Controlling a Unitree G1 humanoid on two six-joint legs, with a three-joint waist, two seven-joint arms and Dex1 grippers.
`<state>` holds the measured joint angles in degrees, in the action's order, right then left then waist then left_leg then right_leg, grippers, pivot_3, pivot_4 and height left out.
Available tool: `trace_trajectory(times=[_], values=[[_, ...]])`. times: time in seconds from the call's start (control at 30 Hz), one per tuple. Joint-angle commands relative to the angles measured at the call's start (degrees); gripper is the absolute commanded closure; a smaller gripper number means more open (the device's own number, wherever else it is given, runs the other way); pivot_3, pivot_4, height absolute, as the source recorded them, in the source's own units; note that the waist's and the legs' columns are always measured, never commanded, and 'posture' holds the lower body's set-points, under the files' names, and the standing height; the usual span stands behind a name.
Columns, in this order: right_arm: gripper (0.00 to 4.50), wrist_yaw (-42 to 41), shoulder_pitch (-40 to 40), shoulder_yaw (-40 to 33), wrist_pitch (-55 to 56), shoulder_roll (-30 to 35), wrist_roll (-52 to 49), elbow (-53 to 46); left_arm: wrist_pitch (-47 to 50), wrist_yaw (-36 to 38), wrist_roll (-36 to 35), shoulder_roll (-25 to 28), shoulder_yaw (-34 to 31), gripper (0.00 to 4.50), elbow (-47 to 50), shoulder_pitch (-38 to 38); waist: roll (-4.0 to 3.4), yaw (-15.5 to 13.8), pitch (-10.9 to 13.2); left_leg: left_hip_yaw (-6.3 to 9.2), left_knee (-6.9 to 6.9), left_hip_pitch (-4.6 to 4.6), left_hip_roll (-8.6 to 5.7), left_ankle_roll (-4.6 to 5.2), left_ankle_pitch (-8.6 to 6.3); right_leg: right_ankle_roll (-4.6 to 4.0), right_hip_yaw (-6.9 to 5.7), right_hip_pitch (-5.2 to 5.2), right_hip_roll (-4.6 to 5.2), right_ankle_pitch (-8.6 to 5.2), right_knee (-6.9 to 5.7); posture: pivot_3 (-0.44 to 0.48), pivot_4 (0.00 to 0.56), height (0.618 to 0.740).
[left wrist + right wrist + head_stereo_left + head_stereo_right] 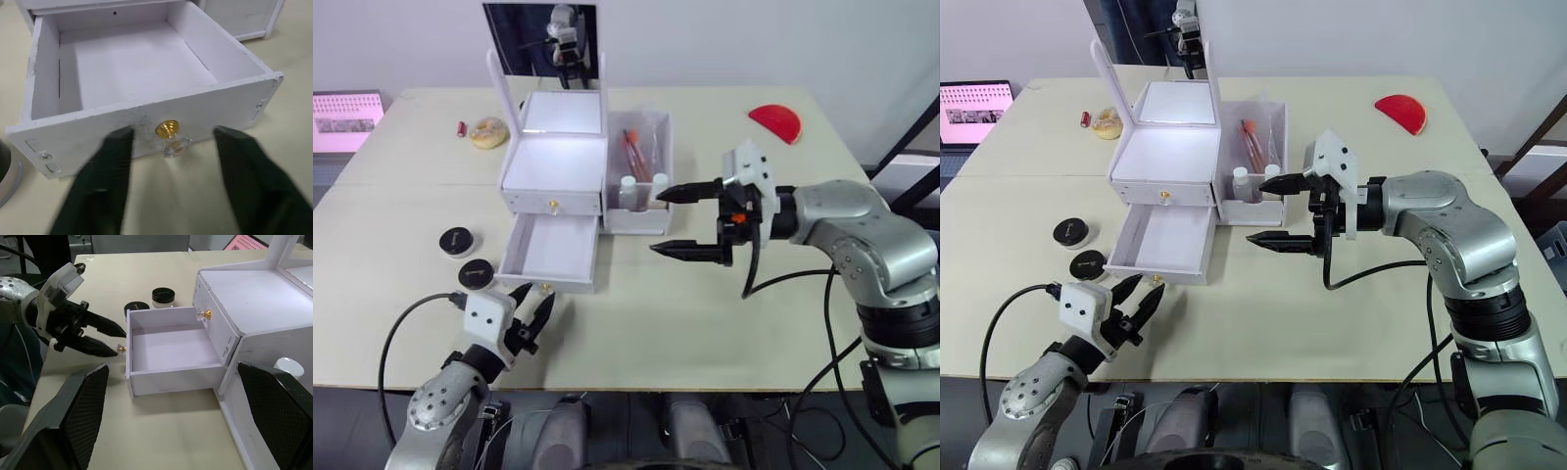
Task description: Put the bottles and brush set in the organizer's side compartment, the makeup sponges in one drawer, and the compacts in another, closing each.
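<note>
The white organizer (555,162) stands mid-table with its lower drawer (553,250) pulled out and empty, and the upper drawer shut. Two white-capped bottles (627,186) and the brush set (633,149) stand in its side compartment (658,127). Two black compacts (458,240) (476,272) lie on the table left of the open drawer. A round toy donut with pale icing lies at the back left. My left gripper (538,294) is open just in front of the drawer's gold knob (167,129). My right gripper (658,222) hovers open right of the organizer, holding nothing.
A mirror (543,44) rises behind the organizer. A red half-round object (775,121) lies at the back right, and a small red item (462,128) sits beside the donut. A laptop (975,106) stands off the table's left edge.
</note>
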<state>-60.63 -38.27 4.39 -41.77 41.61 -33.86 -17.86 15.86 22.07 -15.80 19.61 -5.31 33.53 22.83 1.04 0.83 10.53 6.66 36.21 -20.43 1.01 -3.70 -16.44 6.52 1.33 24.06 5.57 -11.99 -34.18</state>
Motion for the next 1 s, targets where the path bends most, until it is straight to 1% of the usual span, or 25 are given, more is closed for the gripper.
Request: trace_trajectory(times=[0.03, 0.13, 0.27, 0.3, 0.33, 0.37, 0.4, 0.43, 0.5, 0.57, 0.67, 0.8, 0.9, 1.0], values=[[0.00, -0.11, -0.85, -1.02, 0.76, 0.39, -0.15, -0.68, 0.34, 0.39, -1.65, 0.75, -2.35, 0.06, 3.03, 1.06, 0.00, 0.00, 0.00, 0.00, 0.00, 0.00, 0.00, 0.00, 0.00, 0.00, 0.00, 0.00, 0.00, 0.00, 0.00, 0.000, 0.150, 0.739], [0.00, -0.66, 0.51, -2.63, 0.14, 1.75, -1.18, -1.39, 2.04, 2.23, -4.75, 2.42, -5.48, 0.06, 6.84, 4.45, 0.04, 0.06, 0.02, 0.00, 0.00, 0.00, 0.00, 0.00, 0.00, 0.00, 0.00, 0.01, 0.00, 0.00, 0.00, 0.000, 0.150, 0.739], [0.00, -1.10, 5.03, -7.51, -0.99, 4.71, -3.62, -1.70, 4.52, 6.72, -11.62, 6.06, -13.13, 0.06, 11.03, 10.81, 0.04, -0.08, 0.03, 0.00, -0.06, -0.10, 0.01, 0.01, -0.01, 0.02, 0.00, 0.08, 0.01, -0.04, 0.07, 0.000, 0.150, 0.739], [0.00, -1.23, 8.77, -10.24, -0.68, 6.60, -3.23, -1.70, 5.57, 9.55, -16.43, 8.09, -19.44, 0.06, 10.88, 13.07, 0.03, -0.18, 0.05, -0.01, -0.05, -0.10, 0.00, 0.01, -0.02, 0.02, 0.00, 0.08, 0.01, -0.05, 0.09, 0.000, 0.150, 0.739], [0.00, -1.01, 12.02, -13.15, -0.72, 7.91, -3.31, -1.47, 6.68, 12.37, -21.19, 10.26, -25.81, 0.06, 10.03, 14.84, 0.25, -0.41, 0.03, -0.01, -0.06, -0.14, 0.00, 0.02, -0.02, 0.02, 0.01, 0.10, 0.02, -0.05, 0.11, 0.000, 0.150, 0.739], [0.00, -0.79, 14.37, -15.15, -0.64, 8.78, -3.47, -1.46, 7.49, 14.28, -24.55, 11.72, -30.13, 0.06, 9.43, 16.09, 0.35, -0.46, 0.03, 0.03, -0.06, -0.20, 0.01, 0.02, -0.03, 0.03, -0.04, 0.19, 0.02, -0.07, 0.07, 0.000, 0.150, 0.739], [0.00, -0.73, 17.32, -18.33, -0.10, 9.50, -3.59, -0.43, 9.02, 16.82, -29.04, 14.42, -36.78, 0.06, 6.22, 16.52, 0.32, -0.45, 0.05, 0.07, -0.06, -0.23, 0.02, 0.03, -0.03, 0.00, -0.09, 0.21, 0.02, -0.11, 0.05, 0.000, 0.150, 0.739], [0.00, -0.57, 19.33, -21.06, -0.13, 9.87, -4.23, 0.61, 10.43, 18.81, -31.80, 17.01, -41.86, 0.06, 2.58, 16.40, 0.32, -0.45, 0.05, 0.04, -0.05, -0.26, 0.01, 0.03, -0.03, -0.01, -0.07, 0.22, 0.02, -0.10, 0.06, 0.000, 0.150, 0.739], [0.00, -1.96, 23.39, -25.41, 1.19, 11.05, -4.35, 2.92, 11.91, 22.63, -34.69, 21.63, -49.28, 0.06, -4.87, 15.40, 0.23, -0.14, 0.10, 0.00, 0.01, -0.20, 0.02, 0.03, -0.03, 0.14, -0.07, 0.22, 0.02, -0.19, 0.06, 0.000, 0.150, 0.739], [0.00, -4.49, 27.84, -28.81, 4.32, 12.38, -2.77, 6.73, 12.60, 26.13, -34.78, 26.18, -53.57, 0.06, -13.55, 13.28, 0.23, 0.03, 0.10, -0.01, 0.10, -0.16, 0.02, 0.03, -0.03, 0.16, -0.07, 0.21, 0.02, -0.20, 0.07, 0.000, 0.150, 0.739], [0.00, -7.04, 33.95, -32.31, 10.54, 13.61, 0.26, 12.75, 11.97, 31.98, -32.29, 31.28, -55.97, 0.06, -24.99, 11.32, 0.29, 0.36, 0.07, -0.06, 0.15, -0.12, 0.02, 0.00, -0.05, 0.17, -0.05, 0.17, 0.03, -0.21, 0.18, 0.000, 0.150, 0.739], [0.00, -6.94, 39.85, -37.17, 16.61, 13.03, 2.58, 17.79, 8.36, 38.44, -27.33, 36.66, -55.62, 0.06, -37.77, 8.45, 0.30, 1.37, 0.08, -0.19, 0.04, -0.16, 0.02, -0.01, -0.06, 0.15, 0.02, 0.21, 0.07, -0.20, 0.22, 0.000, 0.150, 0.739], [0.00, -8.40, 45.48, -40.19, 21.35, 11.85, 3.62, 21.35, 7.45, 40.85, -25.56, 39.20, -54.60, 0.06, -43.19, 4.67, 0.37, 1.53, 0.06, -0.17, -0.19, -0.07, 0.03, -0.01, -0.05, 0.14, 0.01, 0.26, 0.06, -0.20, 0.11, 0.000, 0.150, 0.739], [0.00, -9.29, 48.74, -41.72, 24.20, 11.03, 3.84, 23.63, 6.84, 42.43, -23.96, 39.84, -53.18, 0.06, -45.89, 1.97, 0.32, 1.65, 0.08, -0.17, -0.27, -0.06, 0.03, 0.01, -0.06, 0.16, 0.01, 0.26, 0.06, -0.21, 0.11, 0.000, 0.150, 0.739]])
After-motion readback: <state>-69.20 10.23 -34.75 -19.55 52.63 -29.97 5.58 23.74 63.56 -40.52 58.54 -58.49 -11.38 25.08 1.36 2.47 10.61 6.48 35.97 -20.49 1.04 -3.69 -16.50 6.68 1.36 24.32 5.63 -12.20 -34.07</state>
